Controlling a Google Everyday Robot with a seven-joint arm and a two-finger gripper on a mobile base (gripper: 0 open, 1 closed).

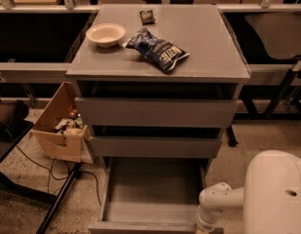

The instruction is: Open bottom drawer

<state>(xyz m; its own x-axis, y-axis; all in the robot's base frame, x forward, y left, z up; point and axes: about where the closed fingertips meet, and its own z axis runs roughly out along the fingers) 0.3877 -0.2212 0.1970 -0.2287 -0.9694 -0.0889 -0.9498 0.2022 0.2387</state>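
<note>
The grey cabinet point(157, 67) has three drawers. The top drawer front point(155, 112) and the middle drawer front point(155, 146) are closed. The bottom drawer point(150, 194) is pulled far out towards me; its plain grey shallow tray shows empty, and its front panel point(140, 226) lies at the frame's bottom edge. My white arm point(223, 199) reaches down at the drawer's front right corner. The gripper point(204, 229) is at the bottom edge by that corner, mostly cut off by the frame.
On the cabinet top lie a cream bowl point(105, 34), a blue chip bag point(157, 49) and a small dark packet point(147, 16). An open cardboard box point(60, 126) with clutter stands at the left. Cables and a black stand leg point(57, 201) cross the floor. My white arm point(276, 194) fills the lower right.
</note>
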